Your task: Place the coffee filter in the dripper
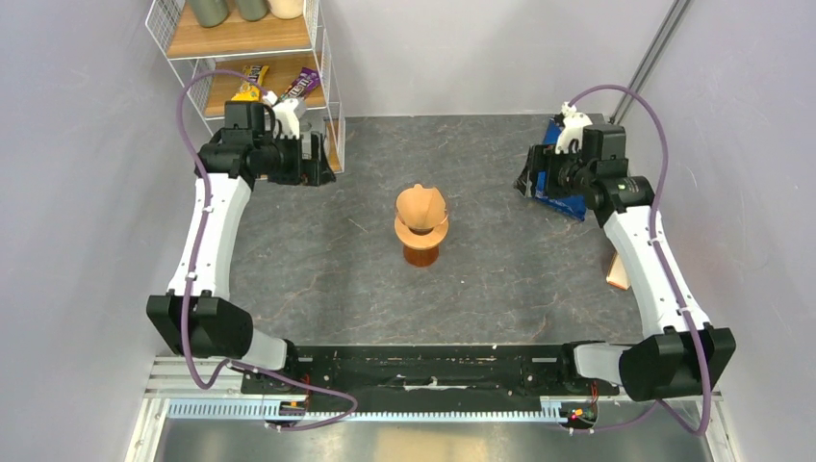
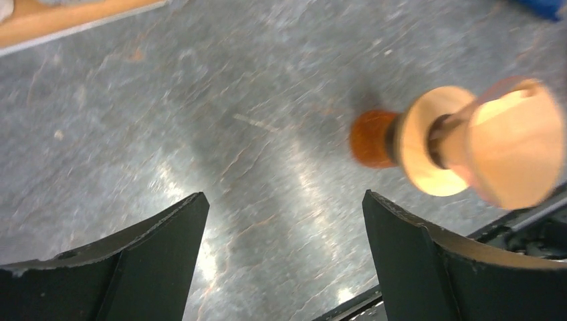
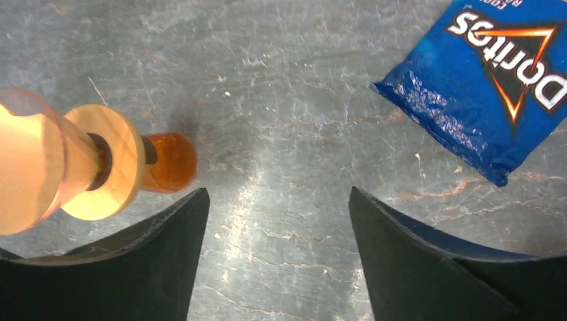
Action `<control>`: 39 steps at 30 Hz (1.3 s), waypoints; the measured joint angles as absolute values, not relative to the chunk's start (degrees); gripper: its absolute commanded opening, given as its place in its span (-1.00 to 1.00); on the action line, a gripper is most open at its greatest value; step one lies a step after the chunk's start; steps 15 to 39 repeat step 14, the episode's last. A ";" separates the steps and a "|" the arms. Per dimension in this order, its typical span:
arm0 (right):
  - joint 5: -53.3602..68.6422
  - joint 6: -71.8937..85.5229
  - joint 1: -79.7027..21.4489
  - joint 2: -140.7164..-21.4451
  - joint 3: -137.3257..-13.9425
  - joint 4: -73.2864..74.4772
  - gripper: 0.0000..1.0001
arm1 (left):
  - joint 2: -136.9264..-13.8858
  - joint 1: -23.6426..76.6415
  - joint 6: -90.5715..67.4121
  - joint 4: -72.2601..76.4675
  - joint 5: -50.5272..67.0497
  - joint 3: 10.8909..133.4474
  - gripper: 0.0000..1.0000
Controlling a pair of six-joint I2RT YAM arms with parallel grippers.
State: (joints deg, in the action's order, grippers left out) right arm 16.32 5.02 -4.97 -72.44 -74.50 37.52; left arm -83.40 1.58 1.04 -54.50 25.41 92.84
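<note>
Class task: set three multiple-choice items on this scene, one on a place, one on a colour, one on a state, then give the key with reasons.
1. Where does the blue crisp bag lie?
A) on the table by the right end effector
B) in a sink
C) on the floor

2. What colour is the dripper's base?
A) green
B) orange-brown
C) white

3. How is the left end effector?
A) shut on a spoon
B) shut on a cup
C) open and empty

Key: 1 A, the right wrist view shows it there; 2 B, every view shows that colour; 3 C, its fingers stand apart over bare table, while the coffee filter sits in the dripper.
</note>
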 measured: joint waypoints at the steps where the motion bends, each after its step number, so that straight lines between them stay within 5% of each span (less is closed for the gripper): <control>1: 16.21 5.04 -4.84 -72.44 -73.73 37.41 0.83 | -83.50 1.61 1.45 -54.46 24.01 91.70 0.88; 14: 16.23 2.94 -4.75 -73.76 -65.65 33.50 0.94 | -83.50 3.05 4.47 -47.72 7.42 77.54 0.91; 39: 16.23 2.94 -4.75 -73.76 -65.65 33.50 0.94 | -83.50 3.05 4.47 -47.72 7.42 77.54 0.91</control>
